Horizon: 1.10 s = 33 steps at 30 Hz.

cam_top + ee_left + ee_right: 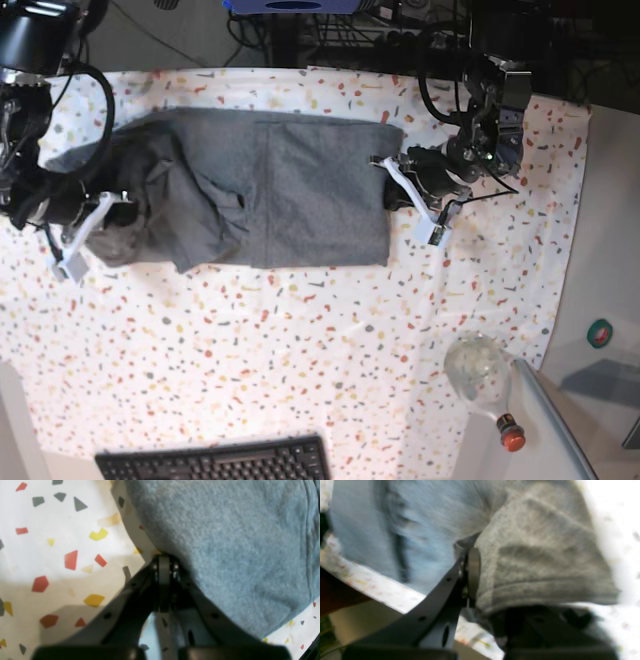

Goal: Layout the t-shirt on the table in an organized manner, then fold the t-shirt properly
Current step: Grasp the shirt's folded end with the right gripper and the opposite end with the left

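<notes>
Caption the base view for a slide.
Both tools grip the grey t-shirt from opposite ends on the speckled table, its left part still bunched.

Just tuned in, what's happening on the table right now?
Both arms are working a heather-grey t-shirt spread on the terrazzo-speckled table. The left gripper is shut at the shirt's straight edge, though the pinch itself isn't clear. The right gripper is shut on a bunched-up sleeve end. That end is rumpled; the middle and the left gripper's end lie flat. One tidy fold is visible already. A black keyboard and a bottle sit near the front.
</notes>
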Motion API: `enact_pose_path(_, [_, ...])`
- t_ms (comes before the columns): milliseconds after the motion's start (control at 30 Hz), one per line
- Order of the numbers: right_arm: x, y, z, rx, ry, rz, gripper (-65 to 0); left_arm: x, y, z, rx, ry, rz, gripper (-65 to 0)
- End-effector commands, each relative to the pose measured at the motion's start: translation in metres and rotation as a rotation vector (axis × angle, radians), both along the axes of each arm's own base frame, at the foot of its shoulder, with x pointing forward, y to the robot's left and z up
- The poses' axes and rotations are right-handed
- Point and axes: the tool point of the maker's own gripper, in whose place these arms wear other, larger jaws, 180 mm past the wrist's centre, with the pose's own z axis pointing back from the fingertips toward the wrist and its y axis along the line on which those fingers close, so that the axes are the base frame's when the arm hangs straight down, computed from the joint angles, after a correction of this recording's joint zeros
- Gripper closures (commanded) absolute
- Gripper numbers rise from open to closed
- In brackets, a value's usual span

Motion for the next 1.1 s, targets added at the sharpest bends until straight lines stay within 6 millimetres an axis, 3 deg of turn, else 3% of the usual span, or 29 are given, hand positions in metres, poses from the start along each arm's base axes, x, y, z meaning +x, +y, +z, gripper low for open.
enact_pose_path(0, [0.005, 0.005, 0.013, 0.003, -0.034, 0.01, 0.0, 0.002, 0.001, 0.002, 0.013, -0.004, -0.011, 0.0])
enact_pose_path(200, [-0.001, 0.052, 0.035, 0.063, -0.032, 0.053, 0.0, 0.009, 0.003, 0.006, 0.013, -0.019, -0.005, 0.0])
enact_pose_path(633, [0.008, 0.161, 0.054, 0.256, -0.057, 0.115, 0.0, 0.001, 0.001, -0.002, 0.089, -0.004, -0.059, 0.0])
enact_pose_path(1067, [0.011, 0.21, 0.069, 0.289, -0.138, 0.239, 0.0, -0.006, 0.002, -0.007, 0.09, 0.011, -0.06, 0.0])
